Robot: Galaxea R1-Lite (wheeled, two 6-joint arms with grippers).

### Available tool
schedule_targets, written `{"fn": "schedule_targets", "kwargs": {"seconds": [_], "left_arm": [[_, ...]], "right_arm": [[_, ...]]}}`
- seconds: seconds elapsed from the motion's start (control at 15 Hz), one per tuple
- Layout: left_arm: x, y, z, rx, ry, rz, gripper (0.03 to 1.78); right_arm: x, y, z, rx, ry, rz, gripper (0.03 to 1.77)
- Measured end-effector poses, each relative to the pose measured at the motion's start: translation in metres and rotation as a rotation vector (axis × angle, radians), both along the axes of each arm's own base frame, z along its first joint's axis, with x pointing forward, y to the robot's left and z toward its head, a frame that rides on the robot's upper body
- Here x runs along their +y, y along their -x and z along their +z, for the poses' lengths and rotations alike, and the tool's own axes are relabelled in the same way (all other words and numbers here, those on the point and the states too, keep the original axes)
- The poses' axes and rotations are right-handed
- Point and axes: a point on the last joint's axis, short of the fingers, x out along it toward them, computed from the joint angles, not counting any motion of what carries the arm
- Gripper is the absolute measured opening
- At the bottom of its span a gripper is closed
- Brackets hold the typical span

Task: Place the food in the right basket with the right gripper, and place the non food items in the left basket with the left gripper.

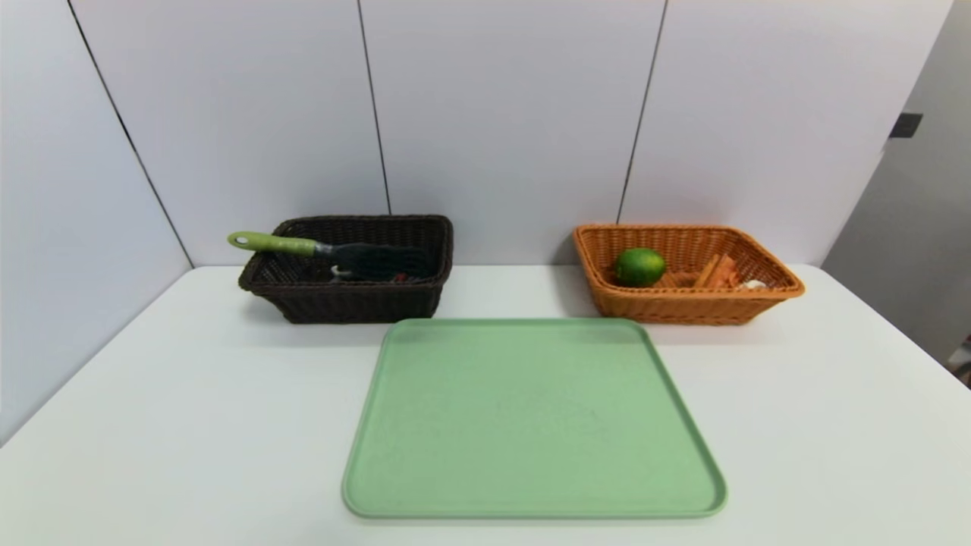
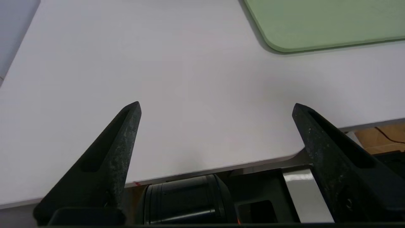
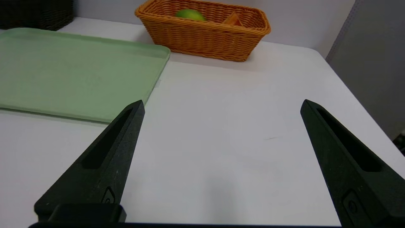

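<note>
Two baskets show in full only from the head: the dark basket [image 1: 364, 302] at the far left of the worktop [image 1: 190, 425] and the orange basket [image 1: 690, 309] at the far right, with the green tray [image 1: 531, 417] between them and nearer. Only that view shows the green-handled tool [image 1: 277, 243] lying over the dark basket's left rim, and small pale and red bits [image 1: 341, 271] inside. The green fruit [image 1: 639, 267] sits in the orange basket's left part, orange-brown pieces [image 1: 717, 271] to its right; the right wrist view catches both, but the white piece [image 1: 752, 285] shows only from the head. Neither hand appears there. The wrist views show the left hand [image 2: 216, 107], wide and empty, above the near left worktop, and the right hand [image 3: 224, 104], likewise wide and empty, over the right side.
</note>
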Motion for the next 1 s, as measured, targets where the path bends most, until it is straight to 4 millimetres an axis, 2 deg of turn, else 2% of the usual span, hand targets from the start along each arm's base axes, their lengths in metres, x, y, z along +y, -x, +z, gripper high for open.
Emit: {"fn": "schedule_targets", "kwargs": {"seconds": [0.27, 0.47, 0.73, 0.87, 1.0], "left_arm": [[0.002, -0.007, -0.005, -0.061, -0.068, 0.039, 1.69], [0.003, -0.032, -0.021, -0.096, -0.107, 0.081, 1.69], [0.003, -0.071, -0.052, -0.271, -0.107, 0.104, 1.69], [0.004, -0.075, -0.049, -0.415, -0.086, 0.116, 1.69], [0.004, -0.077, -0.055, -0.391, -0.078, 0.117, 1.69]], "right_arm": [[0.000, -0.005, -0.004, -0.127, 0.041, -0.004, 1.70], [0.000, -0.005, 0.000, -0.235, 0.065, -0.009, 1.70], [0.000, -0.006, -0.001, -0.233, 0.075, -0.011, 1.70], [0.000, -0.007, -0.004, -0.208, 0.081, -0.011, 1.70], [0.000, -0.007, -0.006, -0.183, 0.082, -0.010, 1.70]]}}
